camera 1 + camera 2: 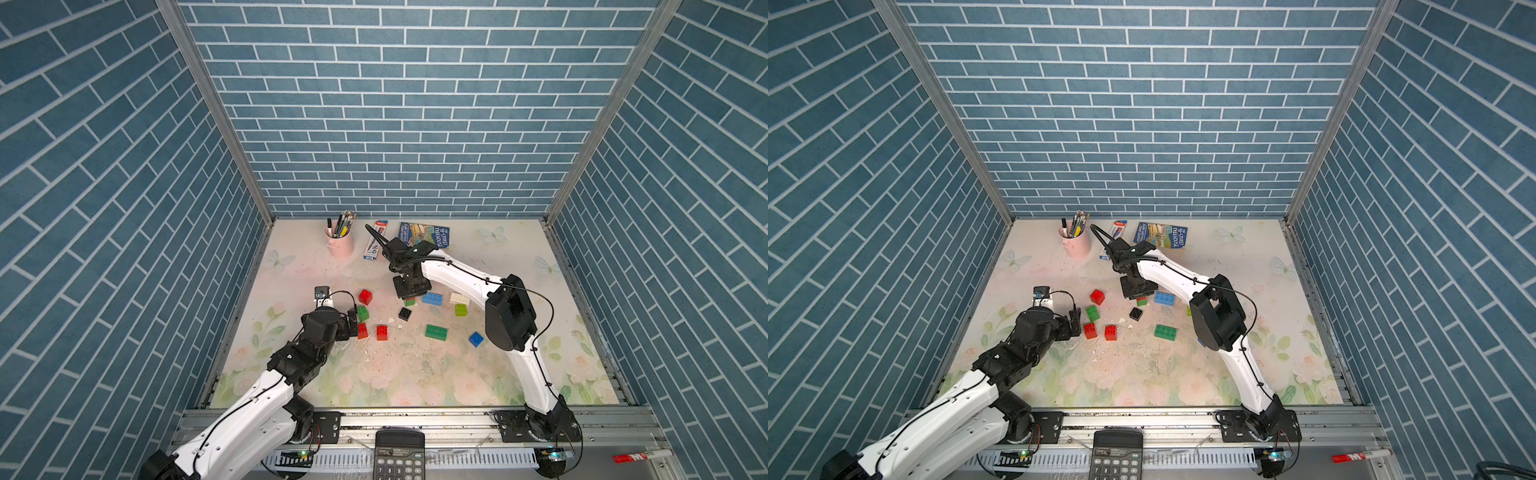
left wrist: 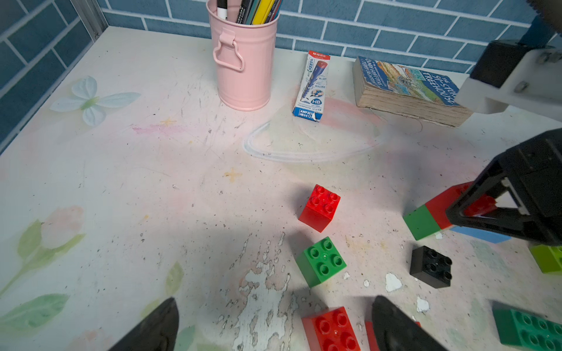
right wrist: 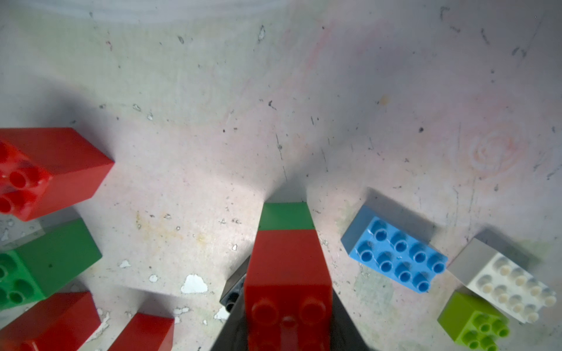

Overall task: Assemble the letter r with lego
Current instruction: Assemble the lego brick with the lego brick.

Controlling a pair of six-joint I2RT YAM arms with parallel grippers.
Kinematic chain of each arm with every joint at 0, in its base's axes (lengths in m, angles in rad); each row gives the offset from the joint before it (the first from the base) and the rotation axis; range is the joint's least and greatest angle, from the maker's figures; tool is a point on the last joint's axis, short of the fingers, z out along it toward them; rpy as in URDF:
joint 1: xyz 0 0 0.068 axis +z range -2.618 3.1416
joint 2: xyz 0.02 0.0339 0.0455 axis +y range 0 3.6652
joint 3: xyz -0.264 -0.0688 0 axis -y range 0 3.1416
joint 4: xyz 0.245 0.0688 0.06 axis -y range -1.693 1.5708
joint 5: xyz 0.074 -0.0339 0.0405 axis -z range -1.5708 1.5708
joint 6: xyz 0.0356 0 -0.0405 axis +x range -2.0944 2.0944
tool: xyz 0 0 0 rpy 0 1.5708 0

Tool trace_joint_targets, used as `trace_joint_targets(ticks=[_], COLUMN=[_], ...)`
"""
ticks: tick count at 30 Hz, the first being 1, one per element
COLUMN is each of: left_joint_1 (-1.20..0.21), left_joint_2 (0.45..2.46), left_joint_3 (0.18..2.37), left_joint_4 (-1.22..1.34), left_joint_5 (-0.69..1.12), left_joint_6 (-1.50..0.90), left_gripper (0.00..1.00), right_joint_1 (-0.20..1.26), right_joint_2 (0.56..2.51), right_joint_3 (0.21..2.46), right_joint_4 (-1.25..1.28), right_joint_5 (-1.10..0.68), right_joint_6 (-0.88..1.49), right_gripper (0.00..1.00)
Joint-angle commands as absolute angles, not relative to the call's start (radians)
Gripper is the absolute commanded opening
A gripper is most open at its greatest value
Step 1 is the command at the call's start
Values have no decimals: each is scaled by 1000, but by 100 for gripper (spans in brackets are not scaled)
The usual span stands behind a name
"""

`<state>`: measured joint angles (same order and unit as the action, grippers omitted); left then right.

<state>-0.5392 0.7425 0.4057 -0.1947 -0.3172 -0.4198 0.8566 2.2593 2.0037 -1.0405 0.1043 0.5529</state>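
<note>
R pincer (image 2: 474,206) clenches the red-over-green stack (image 3: 287,267) at mid bench (image 1: 415,365), just beside the long blue brick (image 3: 395,255), while L pincer (image 1: 352,324) gapes released near two red bricks (image 1: 382,332): prob. the stem-building step, and nxt move needs another brick lined up & pressed onto its studs.

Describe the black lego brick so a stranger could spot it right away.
From the pink pencil cup by the back wall, come forward to the scattered bricks mid-table. Just nearer than the red-and-green stack in the right gripper sits a small square brick, the only black one.
</note>
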Motion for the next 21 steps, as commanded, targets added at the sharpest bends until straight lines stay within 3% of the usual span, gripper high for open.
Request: trace_joint_targets(ticks=[1,21], left_joint_1=[-542,-542], left_joint_2=[748,735], left_joint_3=[425,426], left_joint_4=[-196,-202], left_joint_5=[-330,-353], left_joint_6=[-403,-395], left_gripper=[100,100], right_joint_1=[842,836], right_joint_2=[2419,2452], right_joint_3=[1951,2104], right_joint_4=[-1078,-1144], right_joint_5=[66,121], right_joint_6=[571,570], right_gripper=[0,0])
